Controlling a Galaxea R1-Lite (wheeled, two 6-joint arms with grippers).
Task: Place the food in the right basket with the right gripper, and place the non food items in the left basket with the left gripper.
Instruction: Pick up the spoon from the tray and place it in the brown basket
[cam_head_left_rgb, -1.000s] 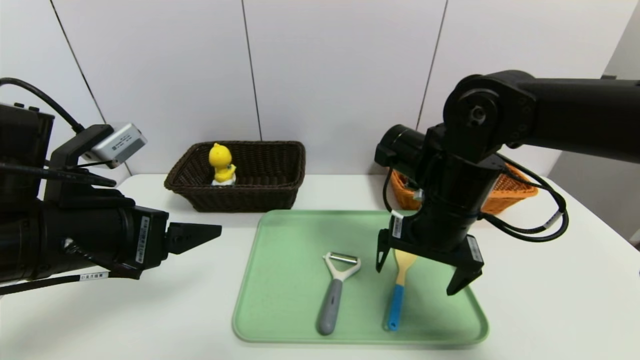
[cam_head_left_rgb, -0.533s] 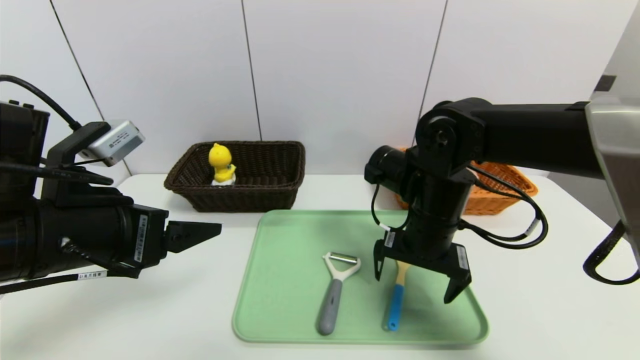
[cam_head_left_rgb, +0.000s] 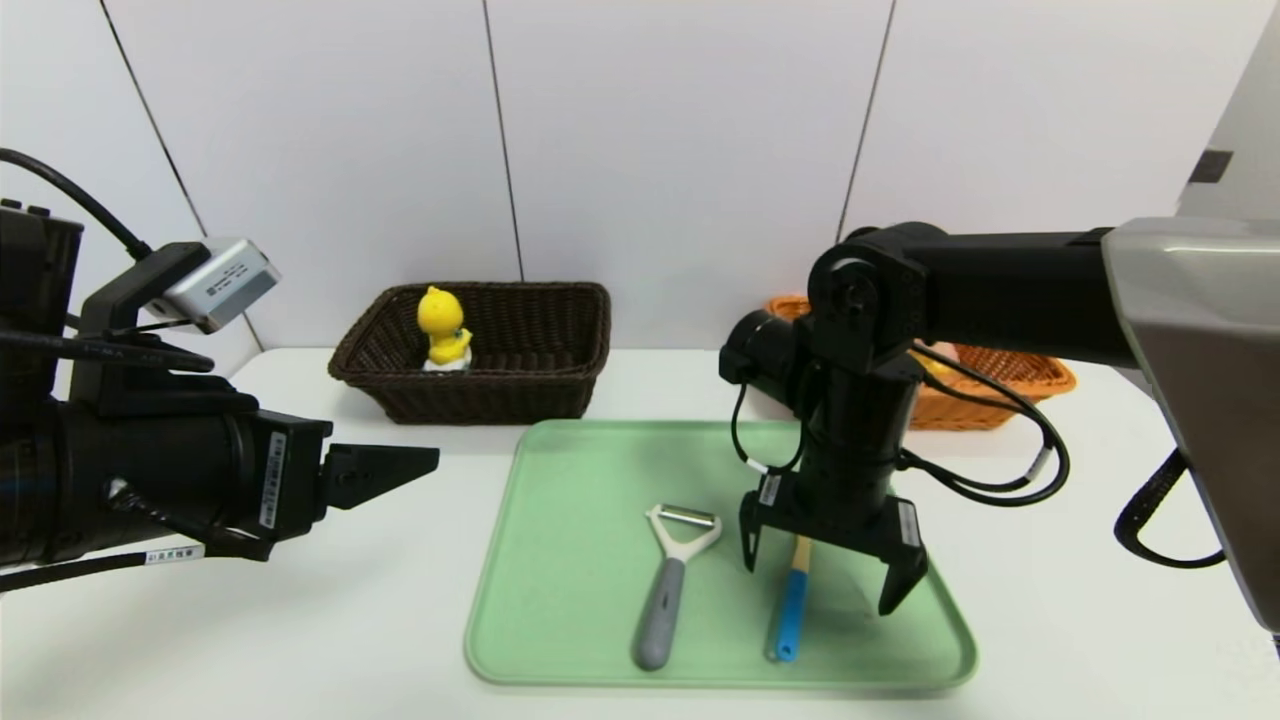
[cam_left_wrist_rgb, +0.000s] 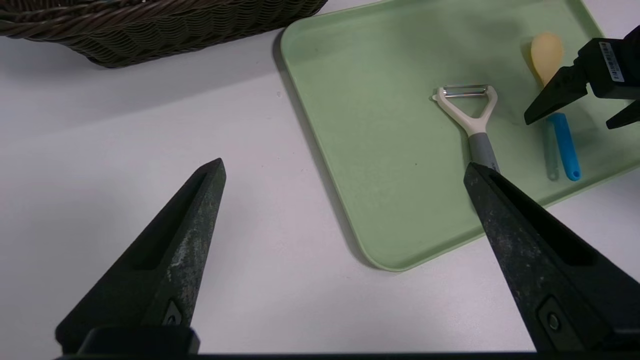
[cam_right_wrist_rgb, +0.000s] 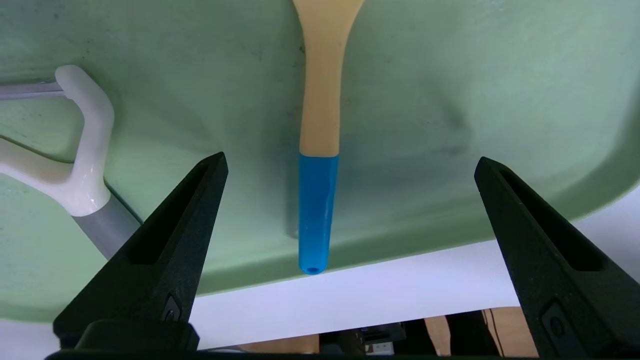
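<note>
R gripper points straight down over the green tray, jaws wide, nothing held; it hangs above the spoon, which lies between the two fingers, not touching either as far as I can tell. R wrist view: spoon runs lengthwise down the gap, yellow part toward the tray's middle, blue handle end near the tray's front rim. Peeler lies flat on the tray just beside the spoon on its L side, white Y-head w/ blade toward the back, grey handle toward the front; the two are near but apart. L gripper is off the tray's L edge, above the white table, aimed fwd and slightly down, jaws also wide and empty; L wrist view shows its fingers spread over bare table and the tray corner, peeler and spoon beyond. Dark basket sits at back L behind the tray, duck toy standing upright inside near its L end. Orange basket at back R, mostly hidden by the R arm; a bit of something golden shows over its rim, can't tell what. Tray holds only peeler + spoon.
</note>
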